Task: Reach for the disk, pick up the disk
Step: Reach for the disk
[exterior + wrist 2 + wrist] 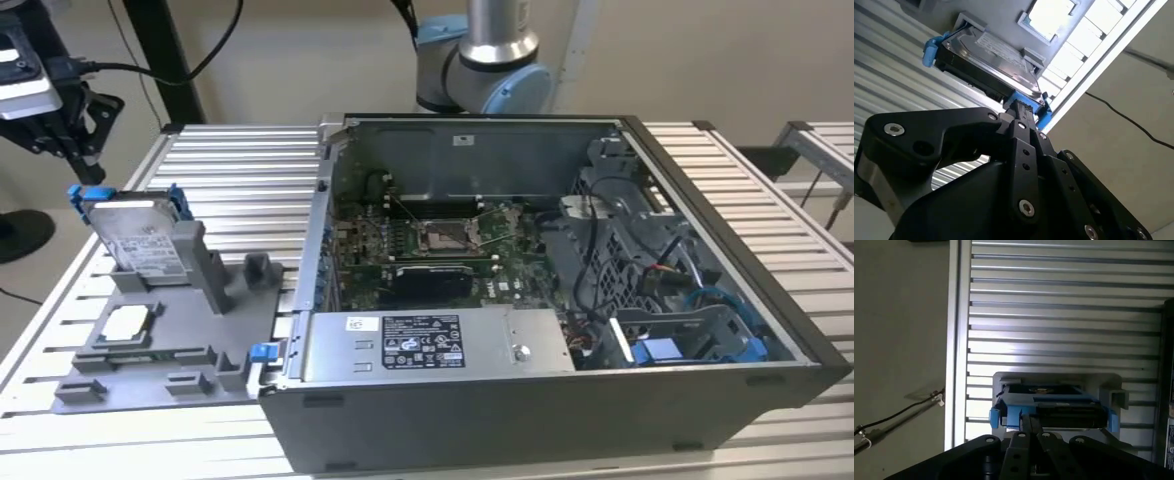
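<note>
Standing upright in a holder [200,330] near the surface's [240,160] edge, the silver, blue-framed disk [140,240] sits below the end effector [83,165]; the gripper's fingers are together.

The gripper [88,165] is partly cut off by the exterior view's left edge, while the disk's [134,235] lower part sits hidden in a grey stand [187,370], its label too small to read.

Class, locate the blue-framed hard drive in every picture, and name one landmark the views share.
Exterior view: the disk stands on edge in the grey holder at the exterior view's left.
Second wrist view: disk just beyond the gripper.
First wrist view: disk edge-on beyond the gripper.
Shared landmark: the ribbed metal table.
</note>
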Controlling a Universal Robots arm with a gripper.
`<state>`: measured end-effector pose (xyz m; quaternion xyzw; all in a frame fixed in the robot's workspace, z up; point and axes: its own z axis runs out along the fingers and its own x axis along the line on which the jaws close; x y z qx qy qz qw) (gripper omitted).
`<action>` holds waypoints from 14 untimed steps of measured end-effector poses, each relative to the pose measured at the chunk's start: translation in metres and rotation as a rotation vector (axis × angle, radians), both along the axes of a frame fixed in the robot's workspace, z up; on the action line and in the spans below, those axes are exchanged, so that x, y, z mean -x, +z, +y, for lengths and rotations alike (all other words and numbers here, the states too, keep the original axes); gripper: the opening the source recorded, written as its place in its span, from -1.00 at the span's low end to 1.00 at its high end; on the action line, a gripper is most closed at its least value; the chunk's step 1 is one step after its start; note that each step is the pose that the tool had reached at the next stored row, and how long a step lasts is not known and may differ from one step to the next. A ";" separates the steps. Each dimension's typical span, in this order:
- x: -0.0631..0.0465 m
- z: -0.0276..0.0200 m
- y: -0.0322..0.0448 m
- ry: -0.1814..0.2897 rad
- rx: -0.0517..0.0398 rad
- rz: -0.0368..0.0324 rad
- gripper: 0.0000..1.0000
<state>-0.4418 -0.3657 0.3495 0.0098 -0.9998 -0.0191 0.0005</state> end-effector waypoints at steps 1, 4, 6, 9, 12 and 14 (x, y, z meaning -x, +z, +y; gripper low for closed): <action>0.000 0.0000 0.0000 0.000 0.0000 0.0000 -1.00; 0.000 -0.0006 0.0000 0.000 0.0000 0.0000 -1.00; 0.000 -0.0015 -0.0001 0.000 0.0000 0.0000 -1.00; 0.000 -0.0016 -0.0001 0.000 0.0000 -0.0001 -1.00; 0.000 -0.0018 -0.0001 0.000 0.0000 0.0000 -1.00; 0.000 -0.0018 -0.0001 0.000 0.0000 0.0000 -1.00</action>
